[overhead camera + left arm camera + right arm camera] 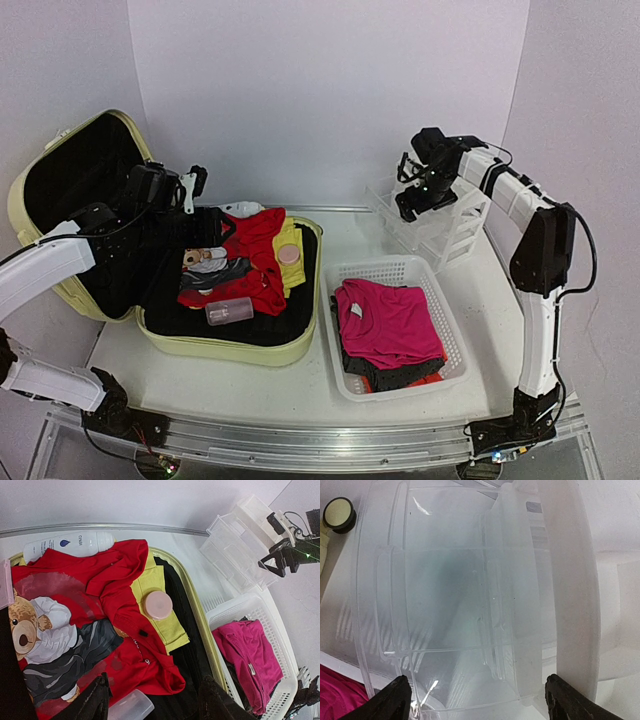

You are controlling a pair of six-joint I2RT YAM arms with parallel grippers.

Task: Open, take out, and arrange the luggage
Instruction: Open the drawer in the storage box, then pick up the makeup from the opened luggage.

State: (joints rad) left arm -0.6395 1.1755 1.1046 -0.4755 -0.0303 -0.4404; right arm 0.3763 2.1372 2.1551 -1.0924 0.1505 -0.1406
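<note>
Nearest, a white basket (455,345) holds a folded pink garment (390,320). Left of it the luggage (230,348) lies open on the table (260,385), lid tilted back, with a red shirt (115,580) and a pink jar (157,605) inside. The left gripper (155,702) hangs over those clothes, fingers apart, gripping nothing. At the back, the right gripper (480,697) spreads wide and empty above a clear organizer (430,225).

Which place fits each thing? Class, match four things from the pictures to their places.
1 magenta garment
2 white bottle
3 round pink jar
4 right gripper

A on the yellow garment
B over the clear drawer organizer
C in the white mesh basket
D at the far rim of the luggage

Pairs: 1-C, 2-D, 3-A, 4-B
</note>
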